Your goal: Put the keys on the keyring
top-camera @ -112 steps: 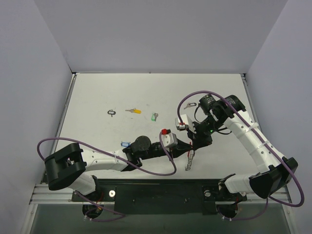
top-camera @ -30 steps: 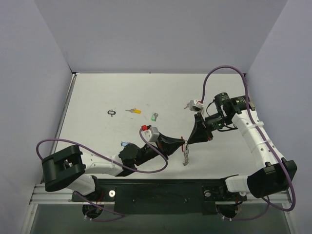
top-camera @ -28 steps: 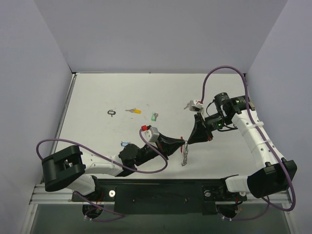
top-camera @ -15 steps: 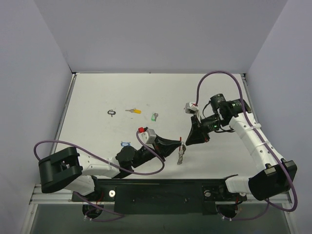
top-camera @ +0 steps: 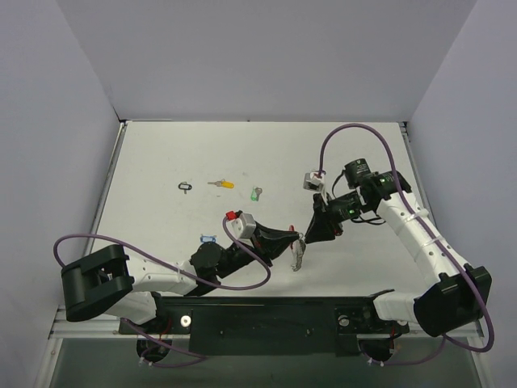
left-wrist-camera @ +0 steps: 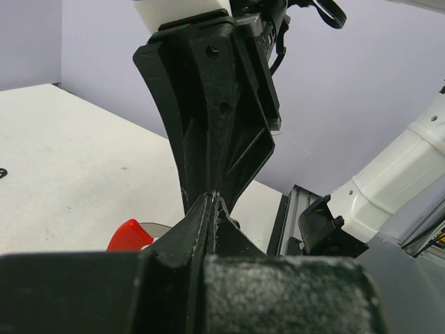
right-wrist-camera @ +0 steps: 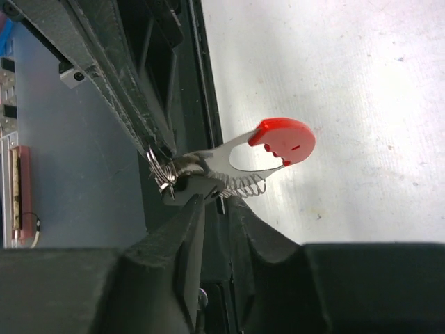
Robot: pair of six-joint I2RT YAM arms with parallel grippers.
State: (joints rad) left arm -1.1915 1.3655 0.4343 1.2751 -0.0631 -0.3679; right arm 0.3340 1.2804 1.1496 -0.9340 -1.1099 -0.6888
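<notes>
My left gripper (top-camera: 298, 239) (left-wrist-camera: 212, 197) is shut on the silver ring (right-wrist-camera: 161, 174) of the keyring (top-camera: 297, 255), which hangs well above the table at front centre. Its red tab (right-wrist-camera: 284, 138) (left-wrist-camera: 129, 235) and a wire coil (right-wrist-camera: 245, 186) stick out sideways. My right gripper (top-camera: 310, 235) (right-wrist-camera: 218, 203) meets it tip to tip, jaws nearly together at the wire coil. Loose keys lie on the table to the left: a black one (top-camera: 186, 187), a yellow one (top-camera: 220, 184), a green one (top-camera: 256, 194) and a blue one (top-camera: 208, 239).
The white table (top-camera: 161, 153) is walled by grey panels on three sides. A black rail (top-camera: 258, 311) with both arm bases runs along the near edge. Purple cables (top-camera: 347, 133) loop above each arm.
Both grippers, tips together, have drifted left, carrying the keyring. The loose keys on the table have not moved.
</notes>
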